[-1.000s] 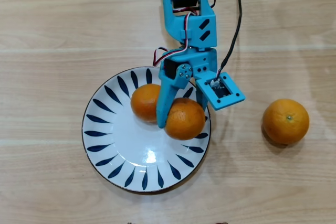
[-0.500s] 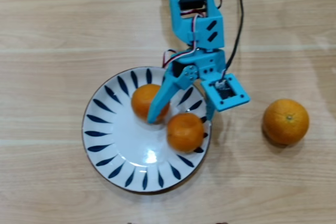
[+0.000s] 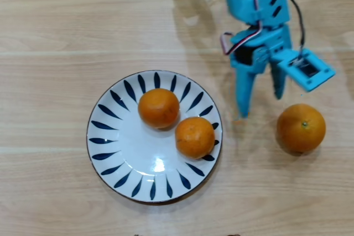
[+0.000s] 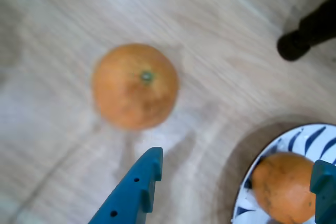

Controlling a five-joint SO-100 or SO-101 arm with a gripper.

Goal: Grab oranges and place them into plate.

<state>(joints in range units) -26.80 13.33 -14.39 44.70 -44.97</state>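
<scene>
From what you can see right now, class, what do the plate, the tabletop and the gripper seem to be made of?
The plate: probably glazed ceramic; white, glossy, with a bright glare spot and painted blue strokes.
The tabletop: wood or wood-look laminate; pale grain lines, satin sheen.
The gripper: likely moulded or printed plastic; uniform matte blue.

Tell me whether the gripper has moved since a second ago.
Yes. In the overhead view the gripper, open and empty, has left the plate and swung right, toward the orange on the table.
</scene>
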